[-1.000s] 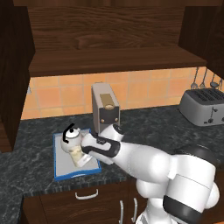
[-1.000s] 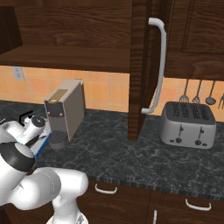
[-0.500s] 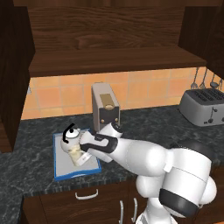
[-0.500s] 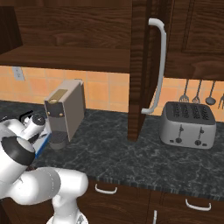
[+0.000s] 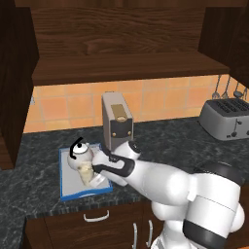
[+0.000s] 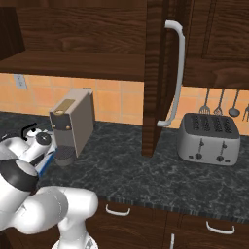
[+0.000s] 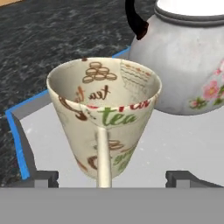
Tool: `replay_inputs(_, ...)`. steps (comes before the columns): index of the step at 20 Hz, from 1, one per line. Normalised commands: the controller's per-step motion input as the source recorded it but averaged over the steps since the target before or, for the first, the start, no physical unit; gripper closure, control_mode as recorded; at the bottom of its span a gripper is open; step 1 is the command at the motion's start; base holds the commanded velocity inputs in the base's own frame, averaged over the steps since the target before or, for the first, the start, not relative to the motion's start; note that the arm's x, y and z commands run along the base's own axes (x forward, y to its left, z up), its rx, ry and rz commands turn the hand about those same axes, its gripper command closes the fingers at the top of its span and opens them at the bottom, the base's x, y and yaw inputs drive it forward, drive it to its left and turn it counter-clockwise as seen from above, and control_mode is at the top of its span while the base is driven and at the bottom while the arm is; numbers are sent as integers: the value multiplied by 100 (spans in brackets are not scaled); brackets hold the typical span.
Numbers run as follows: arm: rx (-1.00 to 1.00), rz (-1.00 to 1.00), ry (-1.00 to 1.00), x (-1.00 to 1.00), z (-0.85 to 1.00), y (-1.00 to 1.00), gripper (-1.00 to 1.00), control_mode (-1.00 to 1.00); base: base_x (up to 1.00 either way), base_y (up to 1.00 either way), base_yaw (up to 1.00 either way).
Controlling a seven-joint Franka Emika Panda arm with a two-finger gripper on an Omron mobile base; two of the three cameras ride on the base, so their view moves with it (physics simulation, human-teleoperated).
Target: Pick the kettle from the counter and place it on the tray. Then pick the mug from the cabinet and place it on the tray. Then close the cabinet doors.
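Small cream-beige printed mug [image 7: 103, 117] upright on flat grey blue-rimmed tray [image 7: 17, 144] beside squat white kettle [image 7: 188, 61], jaws spread wide clear of it; light, rigid, probably breakable, best held across its wall.

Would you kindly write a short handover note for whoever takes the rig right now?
Hand: open, its tips apart on either side of the mug, gripping nothing.
Mug: upright on the tray, handle toward the hand, just in front of the kettle.
Kettle: upright on the tray too.
Cabinet doors: open, and the shelf inside looks bare.
Done: kettle and mug both placed on the tray.
Left: back the hand away from the mug without knocking it, then shut both cabinet doors.
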Motion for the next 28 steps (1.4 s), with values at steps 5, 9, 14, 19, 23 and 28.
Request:
replay_inputs(5, 0, 0, 0, -4, 4, -13, -100, -100, 0, 0, 0)
replay_inputs(9, 0, 0, 0, -8, 25, -1, -100, -100, 0, 0, 0)
replay_inputs(14, 0, -1, 0, -20, 71, 0, -100, -100, 0, 0, 0)
replay_inputs(19, 0, -2, 2, -35, 77, 0, -100, -100, 0, 0, 0)
replay_inputs(23, 0, 0, 0, -39, 69, 0, -100, -100, 0, 0, 0)
replay_inputs(28, 0, 0, 0, -43, 63, -7, -100, -100, 0, 0, 0)
